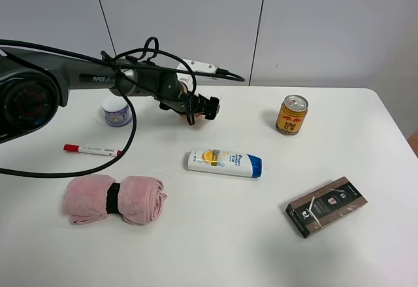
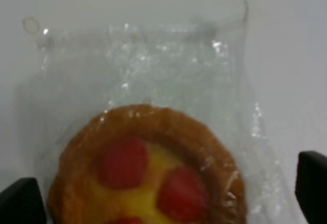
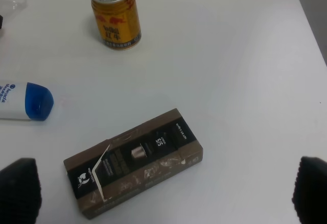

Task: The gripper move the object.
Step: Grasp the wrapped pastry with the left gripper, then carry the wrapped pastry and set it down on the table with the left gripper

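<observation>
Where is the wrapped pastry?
In the exterior high view, the pastry lies back left, under the left gripper, between the lilac cup and gold can.

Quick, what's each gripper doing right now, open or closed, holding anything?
Left gripper: open, fingers either side of the round orange-brown pastry in clear plastic wrapper, not gripping it.
Right gripper: open, holding nothing.

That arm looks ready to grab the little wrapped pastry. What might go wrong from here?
1. The left gripper stands open with the pastry between its jaws; closing hard might squash it.
2. The clear wrapper looks loose and glossy, so the grip may catch only plastic and slip.
3. A black cable hangs beside the lilac cup and might knock it when the arm moves.
</observation>
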You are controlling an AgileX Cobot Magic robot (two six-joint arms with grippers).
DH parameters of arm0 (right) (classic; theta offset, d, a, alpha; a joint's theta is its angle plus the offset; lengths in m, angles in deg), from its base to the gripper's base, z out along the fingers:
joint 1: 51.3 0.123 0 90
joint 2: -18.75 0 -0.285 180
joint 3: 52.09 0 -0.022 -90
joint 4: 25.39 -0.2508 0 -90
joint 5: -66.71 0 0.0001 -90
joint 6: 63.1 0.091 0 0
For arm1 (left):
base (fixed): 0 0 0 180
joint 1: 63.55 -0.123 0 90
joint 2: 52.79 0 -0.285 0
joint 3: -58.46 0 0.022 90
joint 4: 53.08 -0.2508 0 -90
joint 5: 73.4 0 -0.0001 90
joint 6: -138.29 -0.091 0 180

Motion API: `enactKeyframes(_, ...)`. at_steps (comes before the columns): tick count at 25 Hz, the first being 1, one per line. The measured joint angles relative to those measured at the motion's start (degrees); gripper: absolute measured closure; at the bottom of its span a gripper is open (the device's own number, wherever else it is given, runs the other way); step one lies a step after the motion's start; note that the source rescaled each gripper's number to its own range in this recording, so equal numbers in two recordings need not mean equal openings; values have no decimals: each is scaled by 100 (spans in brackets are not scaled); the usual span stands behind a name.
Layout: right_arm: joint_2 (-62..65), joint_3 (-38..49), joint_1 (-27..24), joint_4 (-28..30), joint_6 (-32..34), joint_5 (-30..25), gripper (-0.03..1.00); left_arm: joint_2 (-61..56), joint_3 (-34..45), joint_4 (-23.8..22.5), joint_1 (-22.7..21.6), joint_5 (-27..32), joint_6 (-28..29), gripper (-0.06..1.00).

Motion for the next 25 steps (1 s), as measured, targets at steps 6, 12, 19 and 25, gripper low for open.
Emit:
enactKeyframes(6, 0, 0, 0, 0, 0, 0, -3, 63, 0, 0, -90, 0, 5, -4)
enactKeyframes(12, 0, 0, 0, 0, 0, 0, -3, 63, 0, 0, -90, 0, 5, 54)
enactKeyframes(19, 0, 0, 0, 0, 0, 0, -3, 47, 0, 0, -90, 123, 5, 94)
enactKeyframes(25, 0, 0, 0, 0, 0, 0, -3, -530, 0, 0, -64, 619, -16, 94)
